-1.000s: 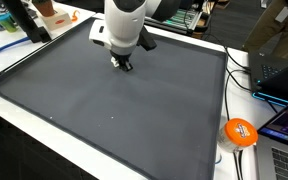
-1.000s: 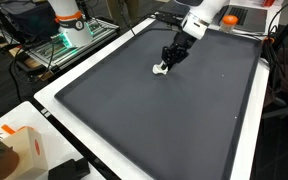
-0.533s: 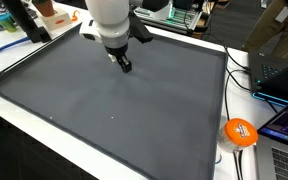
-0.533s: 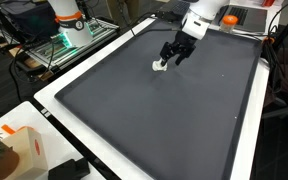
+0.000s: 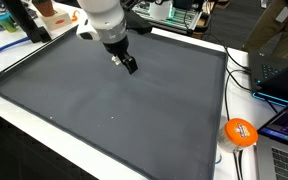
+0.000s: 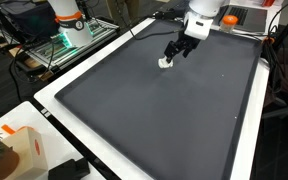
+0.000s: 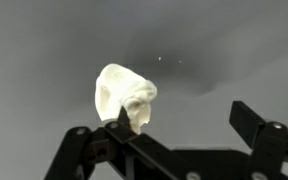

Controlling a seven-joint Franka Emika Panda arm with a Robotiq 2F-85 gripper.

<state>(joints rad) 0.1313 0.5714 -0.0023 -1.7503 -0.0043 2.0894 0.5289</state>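
Clearly the gripper [image 7: 174,140] hangs low over the dark mat [image 6: 134,110] with its jaws spread wide, gripping nothing. A small crumpled white lump [image 7: 124,95] is up off the mat at the tip of one of its fingers [image 7: 79,147]. The two touch.

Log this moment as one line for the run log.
gripper: open | nearest: small white crumpled lump, not gripped | surface: lump is up off grey mat | position: toward one side of the open jaws | contact: lump touches one finger
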